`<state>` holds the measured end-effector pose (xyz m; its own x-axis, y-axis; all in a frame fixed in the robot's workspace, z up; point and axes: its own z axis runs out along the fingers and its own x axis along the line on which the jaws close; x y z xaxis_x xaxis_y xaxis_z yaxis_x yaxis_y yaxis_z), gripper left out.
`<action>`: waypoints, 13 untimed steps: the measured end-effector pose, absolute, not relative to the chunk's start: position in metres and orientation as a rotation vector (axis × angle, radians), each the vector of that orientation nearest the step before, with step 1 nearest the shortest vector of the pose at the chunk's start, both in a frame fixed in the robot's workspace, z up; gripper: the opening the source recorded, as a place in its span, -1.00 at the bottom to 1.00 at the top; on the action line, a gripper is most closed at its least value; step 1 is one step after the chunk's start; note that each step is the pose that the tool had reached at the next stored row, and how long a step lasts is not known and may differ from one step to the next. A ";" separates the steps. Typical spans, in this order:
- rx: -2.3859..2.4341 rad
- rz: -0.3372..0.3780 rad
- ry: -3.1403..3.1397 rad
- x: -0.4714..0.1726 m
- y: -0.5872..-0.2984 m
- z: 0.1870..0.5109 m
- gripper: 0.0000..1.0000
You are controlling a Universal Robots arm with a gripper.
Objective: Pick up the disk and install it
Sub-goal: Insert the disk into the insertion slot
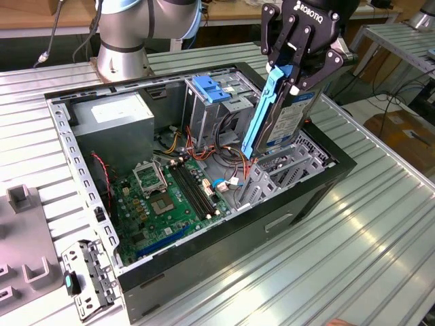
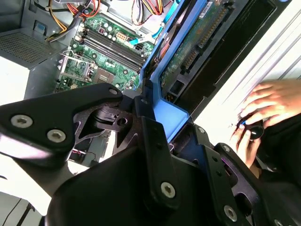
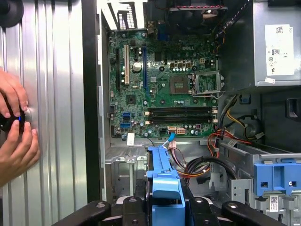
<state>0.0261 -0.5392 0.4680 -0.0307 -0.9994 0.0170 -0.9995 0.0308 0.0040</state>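
**Holding the disk at the bay, not yet seated**

The black robot hand (image 1: 297,76) is closed on the upper end of the disk (image 1: 285,119), a flat black-and-silver metal hard drive with a white, blue-banded label. Its fingers are drawn in to the drive's thickness, and it holds nothing else. One blue plastic side rail (image 1: 262,115) shows along the drive's near edge. The disk hangs steeply tilted, close to upright. Its lower end reaches the grey metal drive bay (image 1: 285,166) at the end of the case nearest the counter edge on the exterior view's right. Whether that end has entered the bay's guides I cannot tell.

The pick-up is done, judging by the firm grip and the disk being clear of the counter. The install is only begun, since most of the drive stands above the case.

- One open black desktop computer case (image 1: 312,197) lies on the ribbed aluminium counter (image 1: 380,231).
- Inside it are one green motherboard (image 1: 170,197), one large grey box with a white sticker (image 1: 112,115) and one blue-handled metal drive cage (image 1: 214,95).
- One loose grey bracket (image 1: 85,278) lies near the counter corner at the exterior view's lower left.
- In the first wrist view a person's two hands (image 3: 19,150) rest on the counter beside the case.
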 end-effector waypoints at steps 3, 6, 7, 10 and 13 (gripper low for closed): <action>2.177 0.015 -2.245 0.026 -0.539 0.468 -0.26; 2.181 0.024 -2.249 0.026 -0.540 0.466 -0.26; 2.182 0.026 -2.250 0.026 -0.541 0.465 -0.26; 2.182 0.027 -2.250 0.028 -0.545 0.462 -0.26; 2.181 0.029 -2.249 0.035 -0.547 0.461 -0.26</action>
